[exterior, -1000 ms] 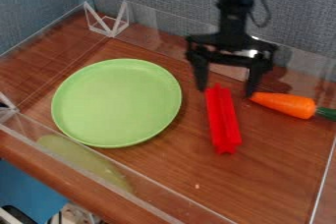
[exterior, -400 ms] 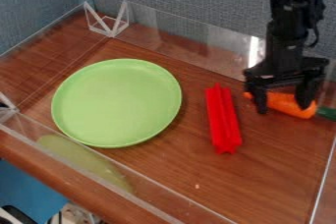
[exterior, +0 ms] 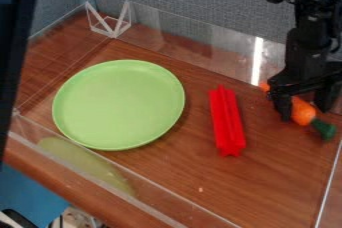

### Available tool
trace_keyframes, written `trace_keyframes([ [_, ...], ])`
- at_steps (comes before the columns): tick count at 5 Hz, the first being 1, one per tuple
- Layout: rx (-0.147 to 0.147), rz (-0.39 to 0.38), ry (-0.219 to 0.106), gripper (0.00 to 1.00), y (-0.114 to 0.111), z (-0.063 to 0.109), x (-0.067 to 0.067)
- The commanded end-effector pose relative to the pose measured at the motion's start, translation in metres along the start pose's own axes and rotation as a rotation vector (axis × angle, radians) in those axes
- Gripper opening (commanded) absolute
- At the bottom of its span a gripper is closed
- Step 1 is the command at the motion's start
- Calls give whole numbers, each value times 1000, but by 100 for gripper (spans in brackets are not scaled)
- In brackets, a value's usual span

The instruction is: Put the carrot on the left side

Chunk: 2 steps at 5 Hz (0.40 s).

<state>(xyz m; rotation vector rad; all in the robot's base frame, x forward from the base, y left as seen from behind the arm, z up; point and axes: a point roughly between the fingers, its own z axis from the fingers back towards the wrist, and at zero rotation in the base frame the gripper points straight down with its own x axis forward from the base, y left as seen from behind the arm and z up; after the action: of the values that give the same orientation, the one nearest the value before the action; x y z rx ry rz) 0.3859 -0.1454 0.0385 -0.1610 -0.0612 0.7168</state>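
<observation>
The small orange carrot (exterior: 306,115) lies on the wooden table at the far right, with its dark green stem end (exterior: 325,129) towards the right edge. My gripper (exterior: 303,105) points straight down over it, open. Its black fingers (exterior: 285,102) stand on either side of the carrot and hide part of it. I cannot tell whether they touch it.
A long red ridged bar (exterior: 227,120) lies just left of the gripper. A green plate (exterior: 119,103) fills the left half of the table (exterior: 187,187). Clear acrylic walls (exterior: 254,57) ring the table, and a dark blurred shape (exterior: 14,62) covers the left edge of the view.
The gripper has moved right and lower, from above the red bar to down around the carrot, rolling about its axis. A dark shape has come into view at the left edge.
</observation>
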Motion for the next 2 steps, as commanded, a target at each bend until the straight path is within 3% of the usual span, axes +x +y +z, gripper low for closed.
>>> trace_keyframes([
  [1,-62,17,-47,0,-17,22,10],
  [2,-71,63,-70,0,-17,24,21],
])
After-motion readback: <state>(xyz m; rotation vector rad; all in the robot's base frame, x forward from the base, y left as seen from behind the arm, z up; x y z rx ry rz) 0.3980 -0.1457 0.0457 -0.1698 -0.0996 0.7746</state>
